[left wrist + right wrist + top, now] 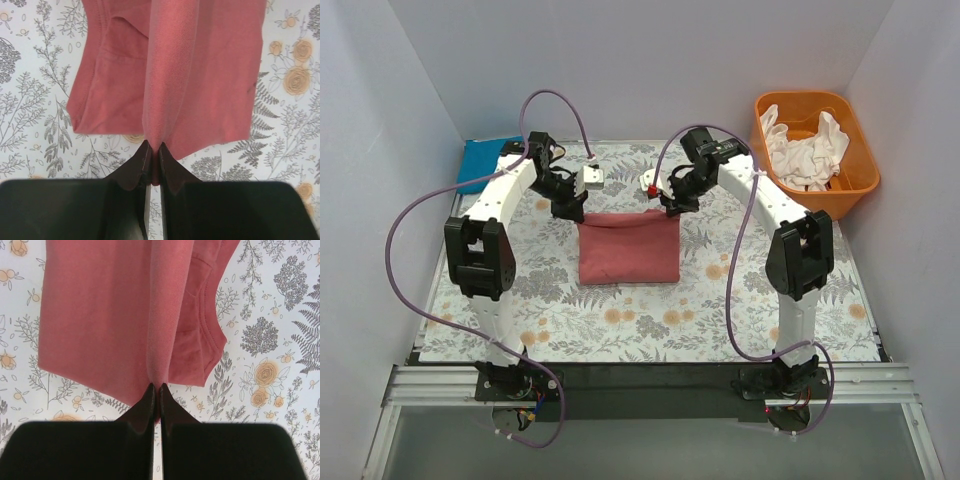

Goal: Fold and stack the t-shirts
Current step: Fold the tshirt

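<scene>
the left gripper (152, 148) and right gripper (155, 387) are each clamped tight on a far corner of the folded red shirt (628, 252), which they hold up by its far edge over the middle of the floral cloth (620, 325).

The folded dusty-red cotton t-shirt (628, 250) has its far corners hidden from the top camera under the left gripper (572, 212) and right gripper (669, 208). In both wrist views it runs off the top edge, its pinched fabric lost between the black fingers (132, 172). Left of the t-shirt a flat blue object (485, 160) is too small to identify; right of it, the crumpled white cloths (810, 152) in the orange plastic basket (867, 182) cannot be counted.
</scene>
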Tool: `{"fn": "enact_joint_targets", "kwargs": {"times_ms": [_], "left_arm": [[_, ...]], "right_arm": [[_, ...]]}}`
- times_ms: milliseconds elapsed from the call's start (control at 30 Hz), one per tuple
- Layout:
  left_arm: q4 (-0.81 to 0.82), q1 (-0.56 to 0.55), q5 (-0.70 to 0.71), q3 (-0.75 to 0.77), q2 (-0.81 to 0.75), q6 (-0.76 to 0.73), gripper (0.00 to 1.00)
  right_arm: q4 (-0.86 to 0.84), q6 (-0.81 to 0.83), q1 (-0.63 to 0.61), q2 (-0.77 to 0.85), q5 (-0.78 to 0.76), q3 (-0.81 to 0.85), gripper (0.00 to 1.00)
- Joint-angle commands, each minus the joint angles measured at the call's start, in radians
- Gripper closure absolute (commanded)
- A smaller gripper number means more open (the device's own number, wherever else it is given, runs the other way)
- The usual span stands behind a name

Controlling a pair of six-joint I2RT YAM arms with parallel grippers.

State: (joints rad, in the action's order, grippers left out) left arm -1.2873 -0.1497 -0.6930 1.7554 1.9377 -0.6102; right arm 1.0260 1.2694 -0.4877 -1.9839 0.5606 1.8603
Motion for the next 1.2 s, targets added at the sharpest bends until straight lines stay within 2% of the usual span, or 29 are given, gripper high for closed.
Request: {"fn": "enact_joint_targets", "kwargs": {"times_ms": [0, 267, 667, 1167], "left_arm": [[0.022, 0.015, 0.004, 0.061, 0.013, -0.010, 1.00], [0.040, 0.018, 0.029, 0.138, 0.099, 0.006, 1.00], [0.106, 0.022, 0.067, 0.151, 0.162, 0.055, 1.00], [0.282, 0.032, 0.133, 0.059, 0.201, 0.138, 1.00]], "right_arm": [[0.037, 0.039, 0.021, -0.023, 0.016, 0.068, 0.99], [0.037, 0.065, 0.040, -0.099, 0.018, 0.137, 0.99], [0.026, 0.096, 0.049, -0.207, 0.002, 0.235, 0.99], [-0.129, 0.036, 0.049, -0.289, -0.011, 0.244, 0.99]]}}
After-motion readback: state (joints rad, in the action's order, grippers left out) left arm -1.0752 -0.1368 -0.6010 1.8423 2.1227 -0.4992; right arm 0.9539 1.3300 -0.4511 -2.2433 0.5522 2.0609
